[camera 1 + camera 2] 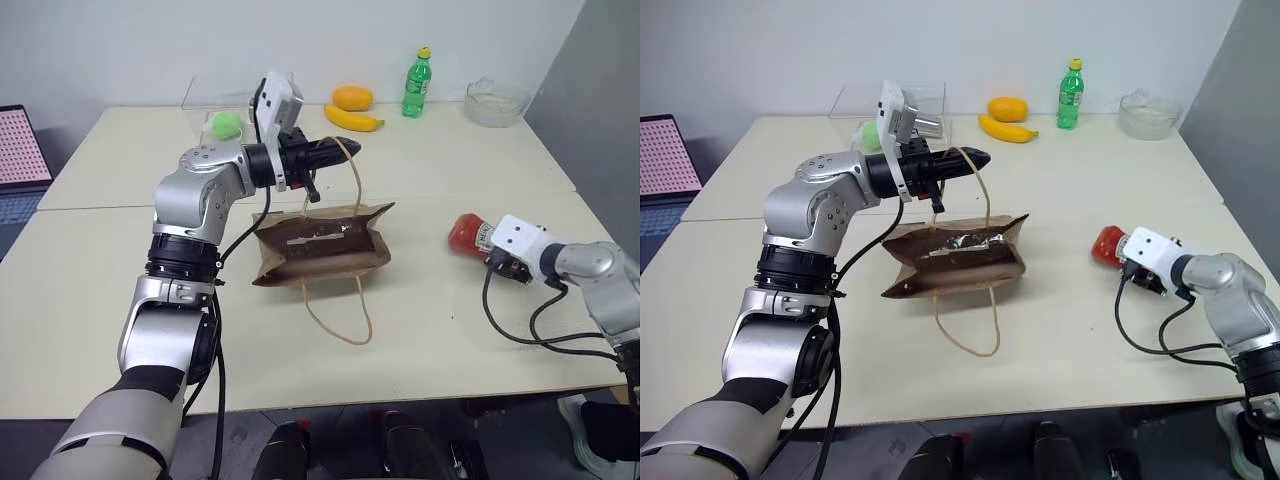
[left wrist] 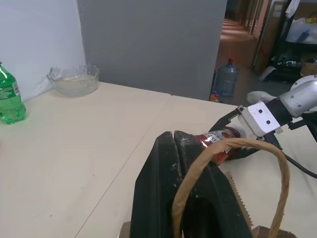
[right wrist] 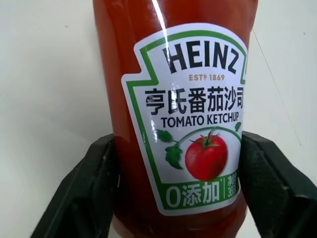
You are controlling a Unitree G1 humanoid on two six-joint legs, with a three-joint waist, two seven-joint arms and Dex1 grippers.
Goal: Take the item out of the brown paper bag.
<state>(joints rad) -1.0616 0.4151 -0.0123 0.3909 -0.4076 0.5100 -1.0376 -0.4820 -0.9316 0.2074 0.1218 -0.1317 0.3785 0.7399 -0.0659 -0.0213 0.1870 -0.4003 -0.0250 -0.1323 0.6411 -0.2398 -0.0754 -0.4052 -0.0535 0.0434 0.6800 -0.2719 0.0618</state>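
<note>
Red ketchup bottle [image 3: 178, 114] on table between right gripper [image 3: 176, 198] fingers, grasp uncertain, left gripper [image 1: 335, 150] clenched on bag handle [image 1: 352, 170]

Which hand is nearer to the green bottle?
Left. The left hand holds the bag handle over the bag; the right hand is far off at the ketchup.

Table [image 1: 120, 300]; brown paper bag [image 1: 322, 247], item [image 1: 470, 236], banana [image 1: 352, 119]

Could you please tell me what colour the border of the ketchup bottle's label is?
Green, around a white label on the red ketchup bottle; the right wrist view shows it best.
</note>
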